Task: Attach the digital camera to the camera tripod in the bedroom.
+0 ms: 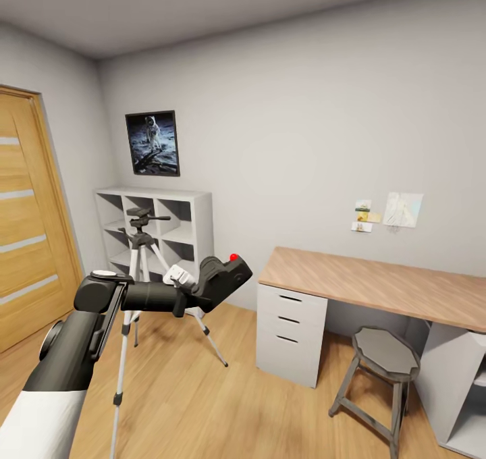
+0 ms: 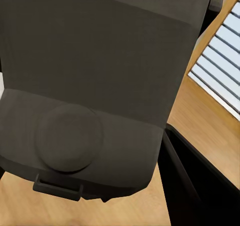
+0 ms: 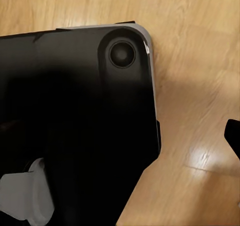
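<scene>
**Camera held up in front of the tripod**

Nearest to us, our left arm (image 1: pixel 101 310) reaches forward at chest height, and the left gripper (image 1: pixel 196 287) carries the digital camera (image 1: pixel 223 278), its red dot on top. The fingers seem to be pinching the camera body, though the head view hides the contact. From the left wrist the camera (image 2: pixel 95 86) shows close up as a dark grey block with a round disc on one face. In the right wrist view a black robot part (image 3: pixel 75 111) sits over the plank floor (image 3: pixel 200 86); we cannot tell how the right fingers stand.

Just behind the camera stands the camera tripod (image 1: pixel 140 243), upright on the floor. Farther back are the white cube shelf (image 1: pixel 182 223), the astronaut poster (image 1: pixel 152 143) and the oak door (image 1: pixel 27 229). To the right, a stool (image 1: pixel 381 368) stands before the bench (image 1: pixel 378 283).
</scene>
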Robot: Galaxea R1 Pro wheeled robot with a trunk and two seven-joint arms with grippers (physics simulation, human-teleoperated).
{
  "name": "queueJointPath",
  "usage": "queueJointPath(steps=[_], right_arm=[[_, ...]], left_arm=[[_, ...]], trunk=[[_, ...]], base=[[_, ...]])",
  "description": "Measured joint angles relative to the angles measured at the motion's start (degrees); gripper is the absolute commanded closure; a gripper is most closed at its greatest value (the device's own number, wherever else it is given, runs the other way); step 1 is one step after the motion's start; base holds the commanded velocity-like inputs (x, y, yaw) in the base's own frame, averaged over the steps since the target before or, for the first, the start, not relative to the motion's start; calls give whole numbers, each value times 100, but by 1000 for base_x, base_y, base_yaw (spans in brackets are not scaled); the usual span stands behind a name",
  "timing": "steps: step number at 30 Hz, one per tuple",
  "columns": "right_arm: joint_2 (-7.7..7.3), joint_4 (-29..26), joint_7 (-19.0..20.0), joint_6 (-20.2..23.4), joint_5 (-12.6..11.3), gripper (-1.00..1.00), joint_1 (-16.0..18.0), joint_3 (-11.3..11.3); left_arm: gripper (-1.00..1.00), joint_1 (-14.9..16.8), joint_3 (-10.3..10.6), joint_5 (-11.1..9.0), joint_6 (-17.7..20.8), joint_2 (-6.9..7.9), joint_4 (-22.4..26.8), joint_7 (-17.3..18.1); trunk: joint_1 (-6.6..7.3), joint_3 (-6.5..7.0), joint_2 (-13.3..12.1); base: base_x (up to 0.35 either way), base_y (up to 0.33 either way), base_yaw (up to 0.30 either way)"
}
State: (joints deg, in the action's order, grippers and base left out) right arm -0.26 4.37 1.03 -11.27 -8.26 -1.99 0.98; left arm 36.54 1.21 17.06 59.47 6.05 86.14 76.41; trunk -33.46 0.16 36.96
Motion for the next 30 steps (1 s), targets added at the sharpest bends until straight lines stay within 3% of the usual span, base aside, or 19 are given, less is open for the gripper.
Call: queueJointPath(steps=[30], right_arm=[[0, -9, 49, -35, -1, -100, -2, 5]], left_arm=[[100, 0, 2, 2, 0, 7, 3, 0]], trunk=[[659, 480, -1204]], base=[[0, 0, 0]])
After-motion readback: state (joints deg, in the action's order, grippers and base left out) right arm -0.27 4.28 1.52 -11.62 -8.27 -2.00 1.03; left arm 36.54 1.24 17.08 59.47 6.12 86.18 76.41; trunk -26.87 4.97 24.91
